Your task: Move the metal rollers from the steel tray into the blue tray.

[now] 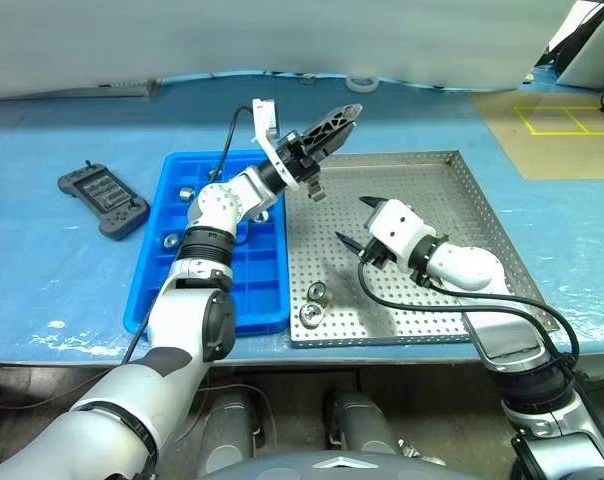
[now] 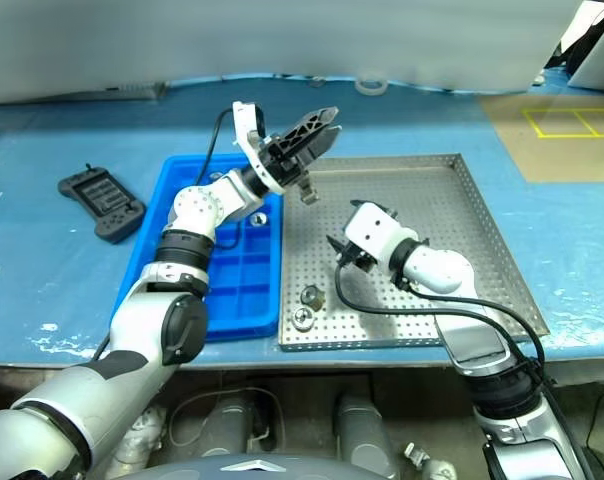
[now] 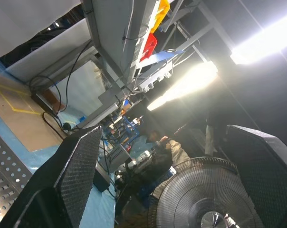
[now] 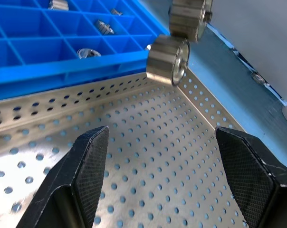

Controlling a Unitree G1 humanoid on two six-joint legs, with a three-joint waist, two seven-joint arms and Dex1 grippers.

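The left arm reaches up and across the blue tray (image 1: 182, 290), its forearm raised and its wrist cocked so that the left claw (image 1: 344, 117) points upward and toward the far edge of the steel tray (image 1: 477, 205). That claw is released, its two black fingers spread with nothing between them, held well above both trays. In the left wrist view the fingers (image 3: 72, 175) frame a fan and lamps in the room beyond.

The right arm comes in from the near right corner of the steel tray, elbow bent, forearm lying low over the perforated floor. The right claw (image 1: 360, 222) points across the tray toward the blue tray, roughly level and close above the floor near the tray's middle. It too is released and holds nothing; the right wrist view shows its fingers (image 4: 89, 164) wide apart with bare perforated metal between them.

Two rollers (image 1: 317, 293) lie on the steel tray near its near left corner, just beside each other and close to the rim next to the blue tray. They sit to the near side of the right claw, apart from its fingertips. In the right wrist view they are out of sight.

More rollers (image 1: 186, 193) already rest in compartments of the blue tray, along its far and left parts.
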